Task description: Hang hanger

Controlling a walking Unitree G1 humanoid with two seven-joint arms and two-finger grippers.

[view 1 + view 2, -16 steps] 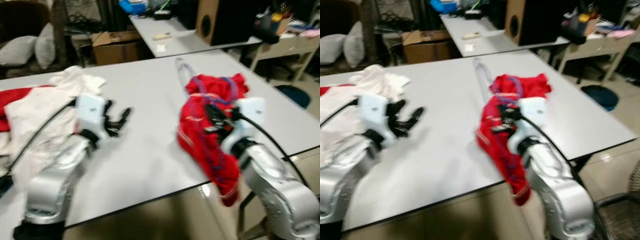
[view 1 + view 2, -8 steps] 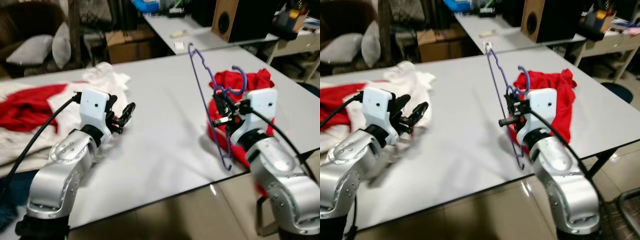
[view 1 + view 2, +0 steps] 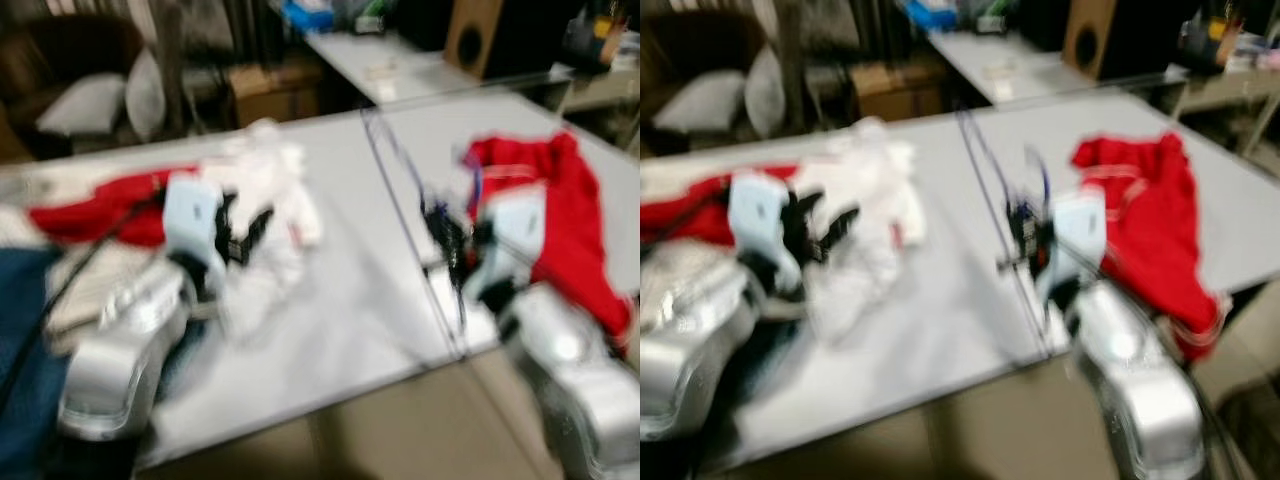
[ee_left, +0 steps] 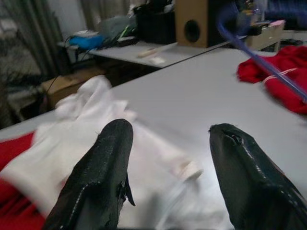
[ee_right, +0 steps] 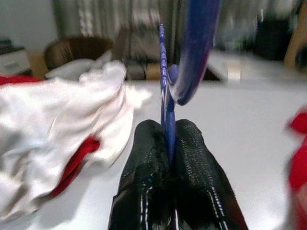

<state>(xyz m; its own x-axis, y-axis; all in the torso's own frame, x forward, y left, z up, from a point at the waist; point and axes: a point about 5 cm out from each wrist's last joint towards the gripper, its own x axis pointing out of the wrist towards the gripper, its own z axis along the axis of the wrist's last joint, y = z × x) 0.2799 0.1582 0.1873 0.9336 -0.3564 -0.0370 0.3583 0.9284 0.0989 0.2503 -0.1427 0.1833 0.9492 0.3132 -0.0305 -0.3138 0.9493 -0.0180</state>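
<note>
White and broad, the table (image 3: 340,300) carries everything, and both head views are blurred. From its 9 to 11 o'clock side spreads a heap of laundry: a white garment (image 3: 270,180) on top, a red cloth (image 3: 95,210) beneath it, and dark blue fabric (image 3: 25,300) at the near left edge. A red garment (image 3: 560,215) lies at 3 o'clock, draping over the table's near edge. Beyond the table stand a second table (image 3: 1025,70), a wooden speaker box (image 4: 194,24) and a cardboard box (image 3: 275,90).

The left gripper (image 4: 168,143) hovers over the white garment, jaws spread wide with nothing between them. The right gripper (image 5: 169,143) sits at 4 o'clock, jaws clenched on the purple hanger (image 5: 165,72), which rises upright from the fingers, its hook (image 5: 192,52) curling just above them.
</note>
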